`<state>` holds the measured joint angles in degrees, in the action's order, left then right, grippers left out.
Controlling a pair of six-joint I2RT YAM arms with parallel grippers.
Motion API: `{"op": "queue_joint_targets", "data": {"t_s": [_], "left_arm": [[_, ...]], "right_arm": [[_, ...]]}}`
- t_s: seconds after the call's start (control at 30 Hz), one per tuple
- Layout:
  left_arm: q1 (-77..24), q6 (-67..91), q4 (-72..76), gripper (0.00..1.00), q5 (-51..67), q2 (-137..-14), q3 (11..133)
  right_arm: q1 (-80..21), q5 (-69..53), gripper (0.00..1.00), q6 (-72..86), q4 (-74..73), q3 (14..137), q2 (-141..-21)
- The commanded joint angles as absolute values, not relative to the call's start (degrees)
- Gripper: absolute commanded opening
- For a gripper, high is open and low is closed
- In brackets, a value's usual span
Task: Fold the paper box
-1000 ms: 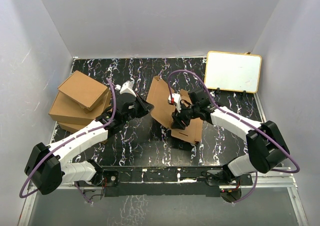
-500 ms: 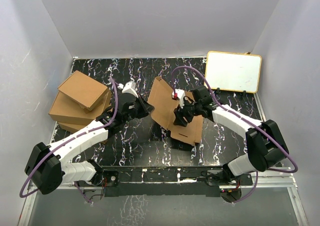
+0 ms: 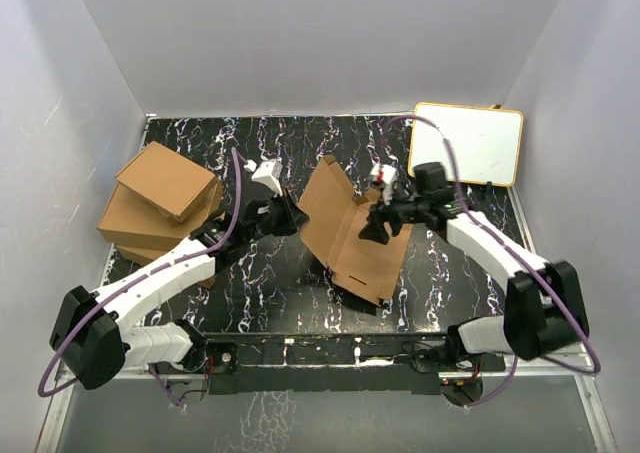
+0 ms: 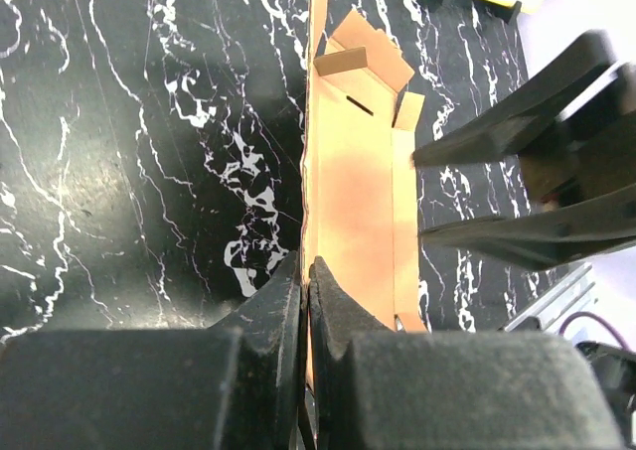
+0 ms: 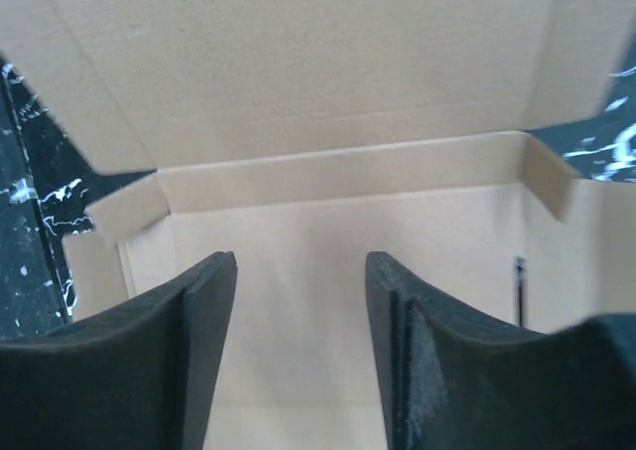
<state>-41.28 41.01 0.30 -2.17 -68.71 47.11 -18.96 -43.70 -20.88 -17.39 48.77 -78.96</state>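
The paper box (image 3: 350, 238) is a brown cardboard mailer lying open mid-table, its lid panel (image 3: 322, 201) raised on the left. My left gripper (image 3: 293, 216) is shut on the lid panel's edge, seen edge-on in the left wrist view (image 4: 306, 271) with the box interior (image 4: 358, 202) beyond. My right gripper (image 3: 378, 223) is open and empty, hovering just above the box's right part. In the right wrist view its fingers (image 5: 204, 311) frame the box floor (image 5: 298, 311), with the raised lid (image 5: 298, 63) behind.
A pile of ready-made brown cardboard boxes (image 3: 160, 203) stands at the left edge. A white board with a yellow rim (image 3: 465, 143) lies at the back right. The black marbled tabletop (image 3: 270, 283) is walled in by pale panels.
My right gripper rose and moved toward the back, still over the box. The lid panel and the box shifted slightly. The left gripper stayed almost in place with the lid.
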Motion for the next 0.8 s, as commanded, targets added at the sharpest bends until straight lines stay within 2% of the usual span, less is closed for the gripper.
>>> {"op": "queue_joint_targets", "data": {"t_s": [0.0, 0.13, 0.23, 0.3, 0.4, 0.53, 0.6, 0.67, 0.77], "left_arm": [[-38.8, 29.5, -1.7, 0.0, 2.3, -64.6, 51.0], [-31.2, 21.3, 0.1, 0.0, 14.7, -63.0, 51.3], [-26.9, 14.8, -0.5, 0.0, 21.7, -63.7, 53.3], [-25.9, 9.6, -2.9, 0.0, 24.2, -65.2, 56.0], [-25.7, 2.3, -6.7, 0.0, 27.0, -67.3, 59.7], [-25.5, -3.2, -11.7, 0.0, 27.5, -69.4, 63.5], [-25.4, -4.6, -13.2, 0.0, 27.6, -69.7, 64.9], [-25.4, -5.2, -14.0, 0.0, 28.0, -70.0, 66.1], [-25.2, -5.5, -14.2, 0.0, 28.9, -70.3, 67.1]], "right_arm": [[-10.0, -61.6, 0.64, -23.7, -16.4, 45.3, -68.2], [-3.8, -67.8, 0.78, -27.1, -15.7, 38.2, -59.6], [-2.0, -67.5, 0.89, -33.9, -18.7, 36.0, -58.1], [-1.8, -64.9, 0.91, -34.9, -18.5, 35.5, -58.3], [-0.6, -58.3, 0.92, -22.9, -9.1, 34.6, -60.0], [8.5, -62.1, 0.88, -8.9, -0.8, 36.0, -67.7], [12.1, -65.7, 0.79, -3.2, 2.3, 38.2, -73.2], [13.0, -64.6, 0.69, -3.7, -1.1, 41.7, -78.5], [13.5, -63.5, 0.65, -6.0, -5.2, 44.2, -81.5]]}}
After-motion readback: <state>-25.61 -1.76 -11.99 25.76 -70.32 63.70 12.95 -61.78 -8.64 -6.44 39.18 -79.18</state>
